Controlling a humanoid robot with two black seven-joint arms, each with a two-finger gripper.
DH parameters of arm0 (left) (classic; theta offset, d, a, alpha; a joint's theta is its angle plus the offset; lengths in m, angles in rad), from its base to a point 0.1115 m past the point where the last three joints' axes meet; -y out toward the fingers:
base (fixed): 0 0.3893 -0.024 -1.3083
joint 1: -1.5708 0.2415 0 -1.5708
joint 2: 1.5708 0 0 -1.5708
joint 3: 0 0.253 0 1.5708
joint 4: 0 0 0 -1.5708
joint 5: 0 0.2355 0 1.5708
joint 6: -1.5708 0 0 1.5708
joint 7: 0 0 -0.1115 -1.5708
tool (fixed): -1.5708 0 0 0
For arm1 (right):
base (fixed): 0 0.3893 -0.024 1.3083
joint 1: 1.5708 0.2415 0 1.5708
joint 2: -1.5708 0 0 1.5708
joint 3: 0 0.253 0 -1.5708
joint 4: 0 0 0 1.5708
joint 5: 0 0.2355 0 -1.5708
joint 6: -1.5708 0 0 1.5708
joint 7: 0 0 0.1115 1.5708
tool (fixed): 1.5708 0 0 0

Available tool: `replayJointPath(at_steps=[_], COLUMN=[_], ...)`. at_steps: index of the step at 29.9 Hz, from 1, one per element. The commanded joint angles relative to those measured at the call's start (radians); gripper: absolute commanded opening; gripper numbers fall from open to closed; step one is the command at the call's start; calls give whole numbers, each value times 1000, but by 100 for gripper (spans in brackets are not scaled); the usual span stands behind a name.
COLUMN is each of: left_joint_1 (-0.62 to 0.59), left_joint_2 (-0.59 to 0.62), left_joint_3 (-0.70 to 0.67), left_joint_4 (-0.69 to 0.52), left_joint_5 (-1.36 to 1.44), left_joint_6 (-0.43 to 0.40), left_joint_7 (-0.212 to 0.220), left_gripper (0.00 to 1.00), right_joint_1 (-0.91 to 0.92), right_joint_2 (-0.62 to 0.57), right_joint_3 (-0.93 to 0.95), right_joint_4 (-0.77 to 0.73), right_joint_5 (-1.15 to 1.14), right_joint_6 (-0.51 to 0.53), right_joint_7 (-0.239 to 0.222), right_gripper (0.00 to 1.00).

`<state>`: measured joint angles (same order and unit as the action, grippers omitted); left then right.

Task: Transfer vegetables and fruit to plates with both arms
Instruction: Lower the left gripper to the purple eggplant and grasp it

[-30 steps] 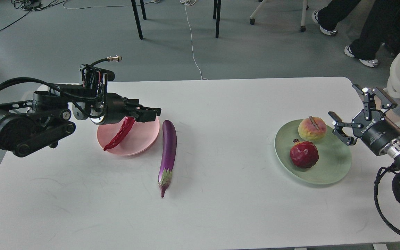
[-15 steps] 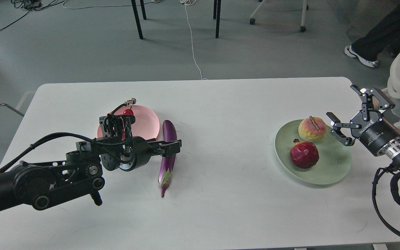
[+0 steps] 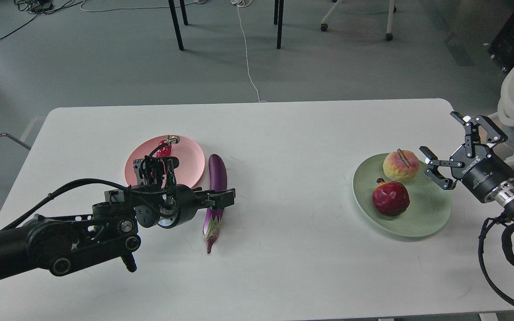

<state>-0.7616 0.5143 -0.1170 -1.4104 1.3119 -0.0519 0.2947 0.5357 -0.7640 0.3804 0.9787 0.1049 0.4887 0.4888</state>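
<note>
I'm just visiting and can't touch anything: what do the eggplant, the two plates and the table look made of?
Eggplant: glossy purple skin with a sharp highlight; real or plastic, I cannot tell. Pink plate and green plate: smooth, matte, evenly coloured, probably plastic or melamine, possibly glazed ceramic. Table: flat white top with faint scuffs, likely laminate.

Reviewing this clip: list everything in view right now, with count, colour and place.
table: 1, white, fills the lower view
pink plate: 1, pink, table left
chili pepper: 1, red, on the pink plate, mostly hidden by the left arm
eggplant: 1, purple, on the table just right of the pink plate
green plate: 1, pale green, table right
peach: 1, yellow-pink, on the green plate, far side
pomegranate: 1, dark red, on the green plate, near side
left gripper: 1, black, at the eggplant's lower half
right gripper: 1, black, open, right of the peach
</note>
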Motion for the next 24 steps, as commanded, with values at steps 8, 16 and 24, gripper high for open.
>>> replayJointPath(at_steps=[8, 16, 24], left_joint_1=[24, 34, 33], left_joint_2=[-30, -30, -26], left_joint_3=[-1, 0, -4], left_joint_4=[21, 25, 36], left_joint_5=[12, 13, 53], left_joint_6=[0, -2, -3], left_joint_7=[1, 0, 3], left_gripper=[96, 29, 13], right_joint_1=[1, 1, 1], right_joint_2=[0, 0, 0], right_joint_3=[3, 2, 3], right_joint_4=[0, 2, 2], right_joint_5=[1, -1, -1], right_joint_6=[0, 0, 0], right_joint_7=[0, 0, 0], right_gripper=[99, 99, 99])
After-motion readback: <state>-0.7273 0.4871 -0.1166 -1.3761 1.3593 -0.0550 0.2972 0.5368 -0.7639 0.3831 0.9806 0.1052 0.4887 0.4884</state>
